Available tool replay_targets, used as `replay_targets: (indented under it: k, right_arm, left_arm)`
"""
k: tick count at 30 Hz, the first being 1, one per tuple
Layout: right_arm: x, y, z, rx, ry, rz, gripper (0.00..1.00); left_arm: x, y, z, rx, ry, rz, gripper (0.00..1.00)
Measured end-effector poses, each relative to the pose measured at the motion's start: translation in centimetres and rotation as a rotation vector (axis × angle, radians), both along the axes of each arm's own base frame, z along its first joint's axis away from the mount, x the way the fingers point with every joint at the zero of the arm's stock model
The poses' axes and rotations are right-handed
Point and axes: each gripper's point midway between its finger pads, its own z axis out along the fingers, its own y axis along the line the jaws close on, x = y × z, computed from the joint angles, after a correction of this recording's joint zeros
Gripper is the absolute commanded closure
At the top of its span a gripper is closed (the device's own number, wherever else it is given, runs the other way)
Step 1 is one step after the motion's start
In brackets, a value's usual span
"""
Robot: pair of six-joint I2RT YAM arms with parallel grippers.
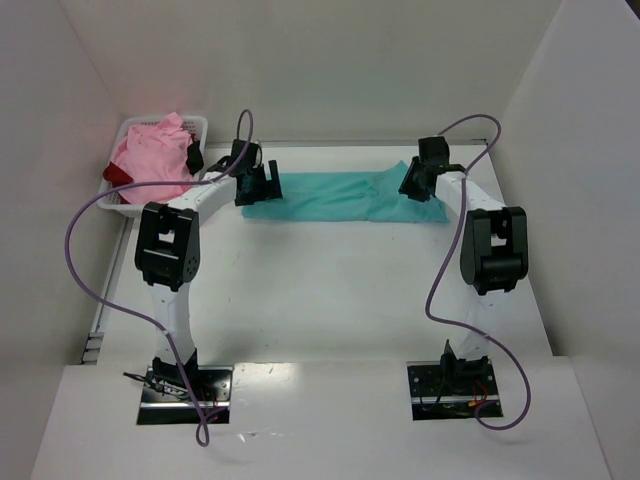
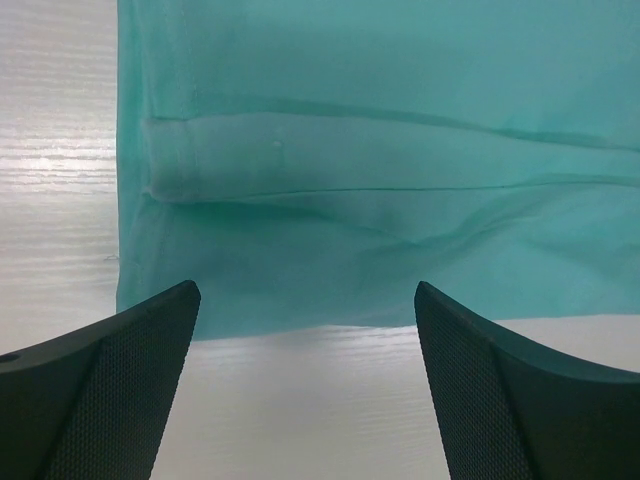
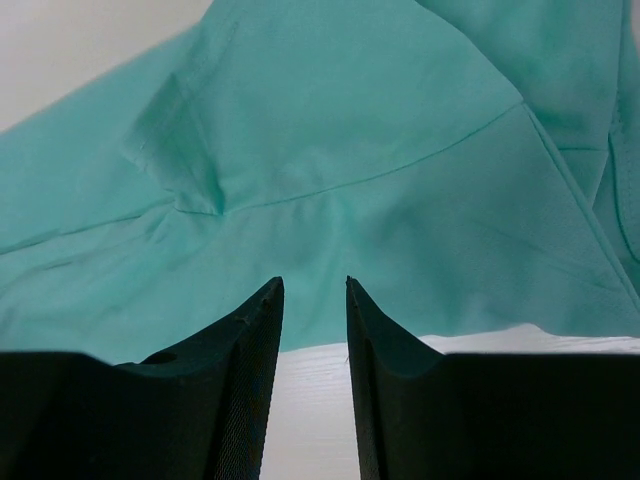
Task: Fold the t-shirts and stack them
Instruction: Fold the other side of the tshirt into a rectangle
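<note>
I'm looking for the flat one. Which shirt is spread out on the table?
The teal shirt, flat on the table. The pink shirt and the red shirt sit crumpled in the basket.

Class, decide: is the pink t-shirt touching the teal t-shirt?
Apart. The top view shows the pink t-shirt heaped in the basket, the teal t-shirt flat on the table.

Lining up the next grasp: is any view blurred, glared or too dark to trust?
Top external: evenly lit and sharp, with a pink tint on the wall by the basket. Left wrist: the teal t-shirt hem is crisp, but the table glares white at left. Right wrist: cloth folds are clear, the right end effector is very dark, and the table strip is washed out.
</note>
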Motion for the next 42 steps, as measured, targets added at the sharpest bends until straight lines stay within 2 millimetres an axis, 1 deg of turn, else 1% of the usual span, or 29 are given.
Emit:
replay_targets:
  k: [4, 6, 10, 14, 16, 22, 29, 31, 35, 37, 39, 42]
  right_arm:
    - [0.4, -0.1, 0.0, -0.004, -0.008, -0.004, 0.63]
    - [0.6, -0.1, -0.3, -0.005, -0.002, -0.005, 0.60]
    - [0.5, -0.2, -1.4, -0.014, 0.018, -0.010, 0.60]
    - [0.4, -0.4, -2.5, -0.018, 0.042, -0.014, 0.60]
    - [0.4, -0.5, -2.8, -0.019, 0.048, -0.014, 0.60]
    - [0.6, -0.7, -2.9, -0.030, 0.048, -0.015, 0.60]
    - [0.3, -1.9, -3.4, -0.067, 0.070, -0.038, 0.60]
    - [0.1, -2.5, -3.5, -0.072, 0.080, -0.049, 0.69]
    - [-0.2, -4.2, -3.8, -0.080, 0.099, -0.080, 0.76]
    - [-0.6, -4.7, -4.2, -0.086, 0.110, -0.092, 0.79]
    - [-1.0, -5.2, -4.7, -0.091, 0.126, -0.103, 0.83]
    - [-1.7, -5.6, -5.3, -0.098, 0.150, -0.112, 0.84]
  left_arm:
    - [-0.1, 0.1, -0.2, 0.006, 0.006, 0.005, 0.04]
    - [-0.1, 0.3, -0.2, 0.010, 0.008, 0.010, 0.04]
    - [-0.5, 1.1, -0.7, 0.016, 0.023, 0.026, 0.04]
    - [-2.0, 2.0, -2.4, 0.033, 0.087, 0.041, 0.04]
    - [-2.7, 2.3, -2.8, 0.037, 0.119, 0.055, 0.04]
    - [-3.5, 2.8, -3.2, 0.057, 0.156, 0.076, 0.06]
    - [-3.7, 3.6, -3.4, 0.099, 0.175, 0.100, 0.06]
    - [-3.7, 3.8, -3.4, 0.107, 0.175, 0.106, 0.06]
    - [-3.7, 3.9, -3.3, 0.106, 0.176, 0.106, 0.06]
    - [-3.3, 3.7, -2.9, 0.092, 0.157, 0.101, 0.09]
    - [-2.6, 3.4, -2.4, 0.072, 0.123, 0.095, 0.18]
    - [-1.7, 2.9, -1.9, 0.047, 0.086, 0.082, 0.34]
